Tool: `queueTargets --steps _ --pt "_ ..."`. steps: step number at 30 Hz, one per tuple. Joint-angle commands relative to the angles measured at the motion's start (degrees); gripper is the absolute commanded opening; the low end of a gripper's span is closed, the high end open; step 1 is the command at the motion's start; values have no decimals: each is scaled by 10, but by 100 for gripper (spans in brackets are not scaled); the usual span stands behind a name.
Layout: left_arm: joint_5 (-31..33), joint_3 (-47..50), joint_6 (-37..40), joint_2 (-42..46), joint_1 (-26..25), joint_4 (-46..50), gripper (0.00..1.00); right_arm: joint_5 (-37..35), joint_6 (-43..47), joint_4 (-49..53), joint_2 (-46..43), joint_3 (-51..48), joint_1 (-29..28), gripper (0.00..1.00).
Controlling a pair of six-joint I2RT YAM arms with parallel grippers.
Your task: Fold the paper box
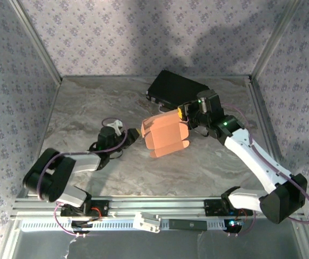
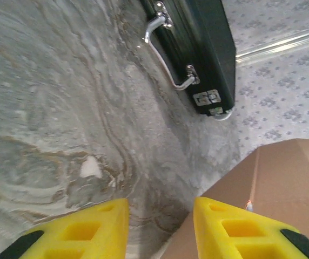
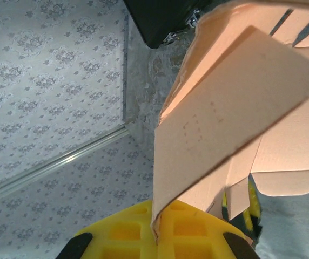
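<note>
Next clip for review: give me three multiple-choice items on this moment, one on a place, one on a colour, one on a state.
1. Where on the table does the black case lie?
A) between the arm bases
B) against the left wall
C) at the far edge, beyond the paper box

2. What colour are the fingers of the left gripper?
A) yellow
B) red
C) white

3. How is the right gripper?
A) open over bare table
B) shut on the paper box
C) shut on the case's handle

Answers:
C, since the top view shows the case behind the box at the back edge.
A, since the left wrist view shows two yellow fingers.
B, since the right wrist view shows cardboard pinched between its closed fingers.
</note>
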State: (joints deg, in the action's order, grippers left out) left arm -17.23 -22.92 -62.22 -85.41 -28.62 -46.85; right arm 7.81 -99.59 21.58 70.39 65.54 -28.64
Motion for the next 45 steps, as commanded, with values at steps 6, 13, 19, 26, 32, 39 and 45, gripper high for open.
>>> queueTargets --steps 6,13,19,26,32,39,45 --pt "1 3 -4 -27 -18 -172 37 47 -28 -4 3 19 26 0" --pt "2 2 -6 -38 -45 -201 38 58 -42 -26 6 6 36 0" --pt "23 30 -2 -4 -53 -202 40 65 -52 -48 14 0 43 0" --pt "23 16 25 41 -64 -133 47 65 -55 -58 20 -7 42 0" --pt "34 6 47 58 -74 -81 50 67 -59 -71 25 -18 35 0" --pt "50 13 62 72 -76 -42 53 63 -57 -91 31 -34 29 0" --pt "140 19 85 209 -79 209 63 31 4 -152 39 -72 22 0"
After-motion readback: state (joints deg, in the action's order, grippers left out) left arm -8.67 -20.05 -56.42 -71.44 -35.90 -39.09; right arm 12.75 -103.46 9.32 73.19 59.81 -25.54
